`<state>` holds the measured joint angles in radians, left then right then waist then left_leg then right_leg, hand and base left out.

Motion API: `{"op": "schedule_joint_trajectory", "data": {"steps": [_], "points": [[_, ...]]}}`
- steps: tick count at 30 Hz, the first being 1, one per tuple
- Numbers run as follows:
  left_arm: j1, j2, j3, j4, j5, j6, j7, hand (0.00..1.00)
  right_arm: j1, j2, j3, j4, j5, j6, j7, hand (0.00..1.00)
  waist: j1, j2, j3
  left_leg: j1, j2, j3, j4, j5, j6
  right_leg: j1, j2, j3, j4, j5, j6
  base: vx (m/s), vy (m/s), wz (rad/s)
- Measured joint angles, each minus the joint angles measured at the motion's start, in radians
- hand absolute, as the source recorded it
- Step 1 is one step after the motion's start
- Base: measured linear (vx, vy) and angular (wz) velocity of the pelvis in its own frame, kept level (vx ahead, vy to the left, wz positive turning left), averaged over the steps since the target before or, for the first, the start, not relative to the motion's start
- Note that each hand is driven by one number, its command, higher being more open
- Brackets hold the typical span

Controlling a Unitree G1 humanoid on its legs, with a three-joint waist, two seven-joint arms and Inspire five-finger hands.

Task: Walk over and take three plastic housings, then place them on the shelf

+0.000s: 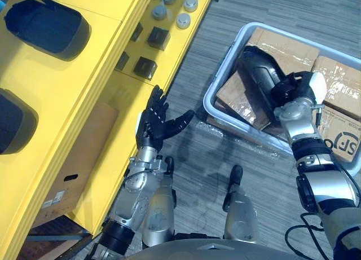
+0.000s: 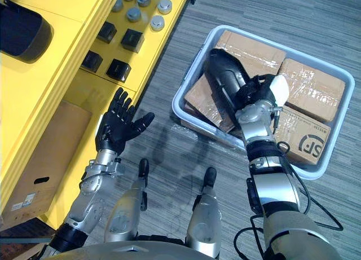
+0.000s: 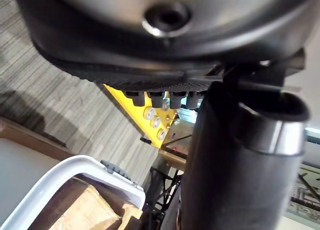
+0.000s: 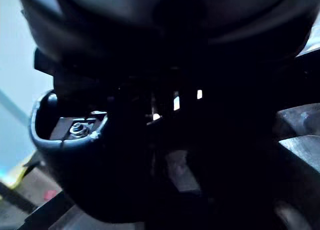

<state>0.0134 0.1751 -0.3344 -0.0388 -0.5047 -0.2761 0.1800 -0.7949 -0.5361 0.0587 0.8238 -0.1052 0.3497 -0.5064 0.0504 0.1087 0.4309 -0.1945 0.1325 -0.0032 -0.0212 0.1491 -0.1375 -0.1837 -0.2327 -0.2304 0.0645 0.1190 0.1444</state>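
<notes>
A yellow shelf (image 1: 107,23) runs down the robot's left in tiers, with a cardboard box (image 1: 73,158) tucked under its top tier. On the floor to the right sits a grey bin (image 1: 225,65) packed with taped cartons (image 2: 313,91). The shelved housings (image 1: 48,26), two dark shells, lie on the top tier. Well apart from them is the third housing (image 2: 225,74), long and glossy, slanting across the cartons in the bin; I cannot tell whether it rests on them or is lifted. The right hand (image 2: 255,95) is curled round its nearer end, with the white back-of-hand cover on the outer side. The left hand (image 1: 155,124) hangs empty with its fingers spread, just beside the shelf's lower edge. Smallest are the black blocks (image 1: 145,67) and grey round caps (image 1: 183,20) on the lower tier.

The third housing looks like a stiff, hollow moulded shell. It is likely light for its bulk, but smooth and rounded, so prone to slip. Held at one end it will lever, so a hold over an edge nearer the middle, or the left hand beneath, seems safer.

The head views give the layout from above. The left wrist view adds the bin's corner rim from low down and that hand's straight fingers (image 3: 165,95). The right wrist view is too dark and close to tell fingers from shell
</notes>
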Motion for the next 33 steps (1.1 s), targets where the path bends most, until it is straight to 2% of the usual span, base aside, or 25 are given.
{"op": "schedule_joint_trajectory", "data": {"steps": [5,7,10,14,18,20,22,23,25,27,28,33], "points": [[0.019,0.004,0.022,-0.020,-0.005,0.000,-0.031,1.00,-0.008,-0.067,-0.009,0.046,0.001,0.012,-0.004,0.00,-0.005,0.001,0.000,0.004,0.000,-0.001,-0.003,0.002,0.000,0.005,0.000,-0.002,-0.004,0.001,0.001,0.00,0.000,0.00],[0.037,0.013,0.025,-0.031,-0.007,0.000,-0.044,1.00,-0.008,-0.093,-0.009,0.046,0.001,-0.011,-0.009,0.00,-0.015,0.004,-0.002,0.012,0.000,-0.003,-0.003,0.002,0.000,0.021,0.000,-0.009,-0.015,0.003,0.003,-0.01,-0.013,0.06],[0.043,0.037,0.028,-0.050,-0.027,0.004,-0.081,1.00,-0.041,-0.138,-0.008,0.044,-0.001,-0.085,-0.030,0.00,-0.024,0.010,-0.006,0.015,0.001,-0.006,-0.007,0.002,0.000,0.027,0.002,-0.014,-0.020,0.004,0.004,-0.01,-0.011,0.03],[0.030,0.038,0.024,-0.051,-0.038,0.099,-0.109,1.00,-0.043,-0.144,-0.008,-0.066,-0.011,-0.188,-0.072,0.00,-0.026,0.017,-0.012,0.044,0.006,-0.005,-0.031,0.007,-0.004,0.056,0.010,-0.019,-0.045,0.007,0.006,0.00,0.000,0.00],[0.017,0.038,0.006,-0.050,-0.050,0.187,-0.117,1.00,0.006,-0.120,-0.008,-0.204,-0.096,-0.241,-0.125,0.00,-0.023,0.022,-0.026,0.073,0.016,-0.006,-0.057,0.015,-0.007,0.082,0.020,-0.026,-0.057,0.008,0.006,0.03,-0.019,0.02],[0.001,0.037,-0.011,-0.042,-0.121,0.247,-0.117,1.00,0.048,-0.085,-0.007,-0.260,-0.136,-0.275,-0.158,0.00,-0.023,0.019,-0.050,0.081,0.017,-0.009,-0.061,0.014,-0.008,0.102,0.023,-0.035,-0.077,0.008,0.006,0.05,-0.033,0.09],[-0.027,0.034,-0.024,-0.034,-0.229,0.321,-0.116,1.00,0.109,-0.027,-0.007,-0.320,-0.185,-0.296,-0.181,0.00,-0.024,0.009,-0.085,0.090,0.018,-0.006,-0.062,0.013,-0.009,0.121,0.026,-0.039,-0.090,0.008,0.006,0.07,-0.035,0.06],[-0.037,0.031,-0.029,-0.029,-0.254,0.335,-0.115,1.00,0.127,-0.011,-0.007,-0.337,-0.201,-0.298,-0.184,0.00,-0.024,0.006,-0.086,0.101,0.019,-0.003,-0.062,0.012,-0.010,0.132,0.027,-0.039,-0.092,0.008,0.006,0.05,-0.032,0.00],[-0.077,0.015,-0.057,0.022,-0.366,0.398,-0.111,1.00,0.219,0.061,-0.002,-0.402,-0.265,-0.306,-0.196,0.00,-0.028,-0.012,-0.132,0.118,0.019,0.003,-0.063,0.003,-0.013,0.154,0.029,-0.039,-0.110,0.008,0.006,0.02,-0.026,-0.05],[-0.097,0.003,-0.082,0.064,-0.423,0.427,-0.101,1.00,0.272,0.099,0.011,-0.438,-0.292,-0.308,-0.205,0.00,-0.030,-0.026,-0.167,0.122,0.021,0.012,-0.063,-0.002,-0.015,0.158,0.030,-0.036,-0.119,0.008,0.006,0.01,-0.022,-0.13],[-0.109,-0.009,-0.102,0.099,-0.469,0.438,-0.089,1.00,0.302,0.132,0.030,-0.450,-0.319,-0.312,-0.216,0.00,-0.037,-0.041,-0.181,0.138,0.024,0.022,-0.064,-0.008,-0.015,0.168,0.033,-0.030,-0.120,0.008,0.006,0.00,-0.022,-0.17],[-0.132,-0.030,-0.174,0.129,-0.550,0.428,-0.065,1.00,0.399,0.209,0.083,-0.517,-0.330,-0.313,-0.223,0.00,-0.057,-0.081,-0.234,0.155,0.038,0.043,-0.067,-0.016,-0.021,0.169,0.046,-0.010,-0.123,0.004,0.001,-0.03,-0.022,-0.17]]}}
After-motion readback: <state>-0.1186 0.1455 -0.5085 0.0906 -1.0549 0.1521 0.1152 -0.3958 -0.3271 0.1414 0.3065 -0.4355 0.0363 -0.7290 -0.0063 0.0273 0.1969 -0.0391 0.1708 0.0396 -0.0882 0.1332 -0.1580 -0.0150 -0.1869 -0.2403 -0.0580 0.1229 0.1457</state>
